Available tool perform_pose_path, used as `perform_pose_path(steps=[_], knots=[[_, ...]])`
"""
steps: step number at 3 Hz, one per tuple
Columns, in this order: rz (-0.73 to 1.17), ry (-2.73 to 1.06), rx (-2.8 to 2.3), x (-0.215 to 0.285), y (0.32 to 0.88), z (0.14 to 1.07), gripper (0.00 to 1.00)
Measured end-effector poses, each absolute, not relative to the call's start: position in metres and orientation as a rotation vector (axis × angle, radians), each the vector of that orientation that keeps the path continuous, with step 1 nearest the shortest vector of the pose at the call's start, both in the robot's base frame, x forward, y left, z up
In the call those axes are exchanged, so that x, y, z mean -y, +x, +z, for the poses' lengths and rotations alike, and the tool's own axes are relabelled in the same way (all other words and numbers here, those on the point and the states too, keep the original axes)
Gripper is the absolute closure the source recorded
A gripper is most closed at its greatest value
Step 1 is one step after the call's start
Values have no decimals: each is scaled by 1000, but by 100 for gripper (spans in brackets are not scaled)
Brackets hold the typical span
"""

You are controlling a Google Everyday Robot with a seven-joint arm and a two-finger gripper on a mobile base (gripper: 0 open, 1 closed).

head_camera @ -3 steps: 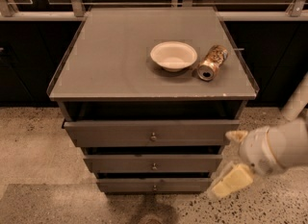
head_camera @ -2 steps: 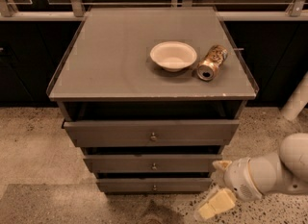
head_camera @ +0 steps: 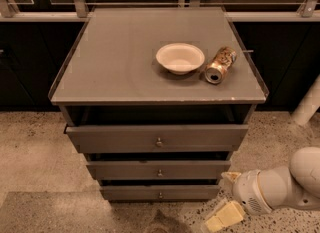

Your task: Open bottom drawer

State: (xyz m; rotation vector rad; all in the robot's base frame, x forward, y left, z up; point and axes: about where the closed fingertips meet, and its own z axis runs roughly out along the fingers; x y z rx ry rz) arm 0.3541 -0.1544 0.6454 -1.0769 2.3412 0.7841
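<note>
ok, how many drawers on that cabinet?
3, stacked: top drawer, middle drawer below it, bottom drawer lowest. The gripper is low, right of the bottom drawer.

Claw (head_camera: 220, 201) gapes low, just right of the bottom drawer (head_camera: 160, 193).

Bowl (head_camera: 180, 58) left of can (head_camera: 220, 65) on cabinet top (head_camera: 115, 62), hand (head_camera: 223, 199) low right of bottom drawer (head_camera: 160, 193).

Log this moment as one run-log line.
claw: open, low, right of bottom drawer | knob: not yet gripped | cabinet top: bowl, can on its side
</note>
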Motion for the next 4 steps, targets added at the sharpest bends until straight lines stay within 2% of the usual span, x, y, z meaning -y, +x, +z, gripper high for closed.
perform_pose_path(steps=[2,3,4], knots=[[919,-742,-2364,176,365,539,0],[999,-681,-2364,161,373,476,0],[1079,-646,-2373,148,362,450,0]])
